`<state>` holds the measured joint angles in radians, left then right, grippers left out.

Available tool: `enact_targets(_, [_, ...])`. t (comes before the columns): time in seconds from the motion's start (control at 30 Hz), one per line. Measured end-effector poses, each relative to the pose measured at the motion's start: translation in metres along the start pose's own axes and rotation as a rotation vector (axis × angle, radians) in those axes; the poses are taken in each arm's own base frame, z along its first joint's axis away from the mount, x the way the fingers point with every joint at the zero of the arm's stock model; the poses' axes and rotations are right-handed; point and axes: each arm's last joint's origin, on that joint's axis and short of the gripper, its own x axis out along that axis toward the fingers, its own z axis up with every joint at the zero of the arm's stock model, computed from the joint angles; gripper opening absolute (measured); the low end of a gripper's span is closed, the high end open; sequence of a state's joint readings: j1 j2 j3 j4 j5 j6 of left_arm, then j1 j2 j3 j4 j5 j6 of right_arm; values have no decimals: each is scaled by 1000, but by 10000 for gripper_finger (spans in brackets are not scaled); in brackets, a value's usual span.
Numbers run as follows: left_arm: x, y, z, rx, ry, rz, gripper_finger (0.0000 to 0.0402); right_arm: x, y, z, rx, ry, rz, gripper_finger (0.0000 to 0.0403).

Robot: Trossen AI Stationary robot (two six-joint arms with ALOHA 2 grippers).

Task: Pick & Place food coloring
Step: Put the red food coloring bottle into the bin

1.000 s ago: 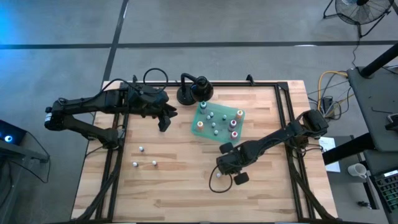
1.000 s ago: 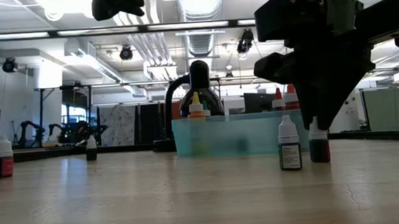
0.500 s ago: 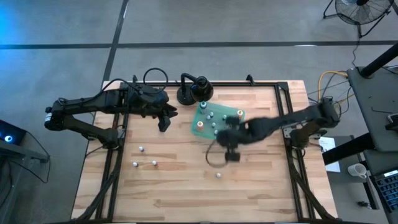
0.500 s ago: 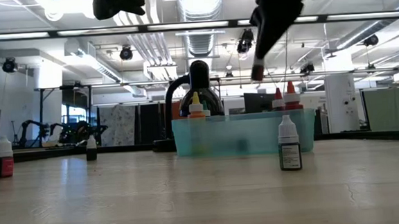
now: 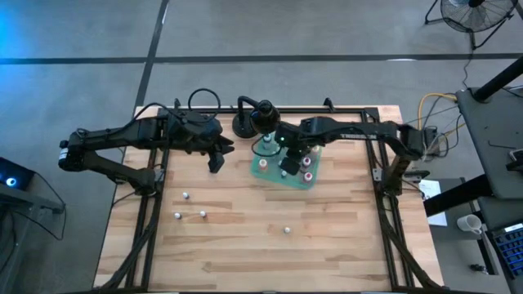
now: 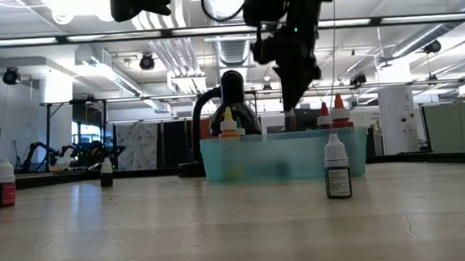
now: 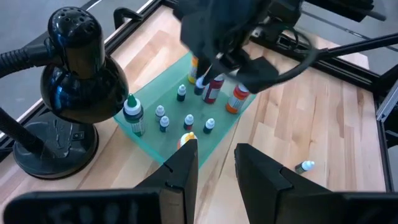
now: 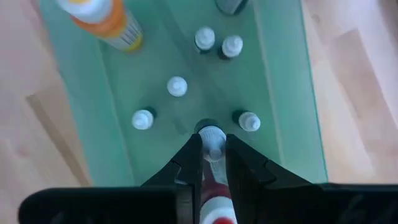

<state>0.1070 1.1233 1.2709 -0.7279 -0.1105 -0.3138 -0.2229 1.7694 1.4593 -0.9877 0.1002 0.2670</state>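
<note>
Right gripper (image 8: 211, 163) clamped shut on one food coloring bottle (image 8: 212, 142) — long axis upright, cap toward the wrist, hanging directly over the green tray (image 5: 263, 169). Tray floor lay straight below, other bottles (image 8: 177, 86) standing close around the drop spot. Left gripper (image 7: 214, 165) waited part open, empty, beside the black lamp (image 5: 257, 118) — strays (image 5: 287, 229) stood on the table.

Several food coloring bottles (image 5: 282, 160) stand in the tray (image 5: 270, 173) beside the lamp stand (image 5: 244, 124); four more bottles (image 5: 203, 215) stand scattered on the table (image 5: 343, 237).
</note>
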Motion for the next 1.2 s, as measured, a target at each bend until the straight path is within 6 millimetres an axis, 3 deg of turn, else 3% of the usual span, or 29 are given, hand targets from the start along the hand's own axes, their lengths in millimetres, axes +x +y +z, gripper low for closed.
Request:
enact_targets(0.27, [0,0,-1,-2,7,1,80,33,2,7,-66,61,39,45])
enact_targets(0.67, [0,1,-2,-2,16,4,80,68,6,12,-113,79,39,45])
enact_targets(1.2, [0,1,-3,1,24,7,80,86,-7,12,21,33,32,45])
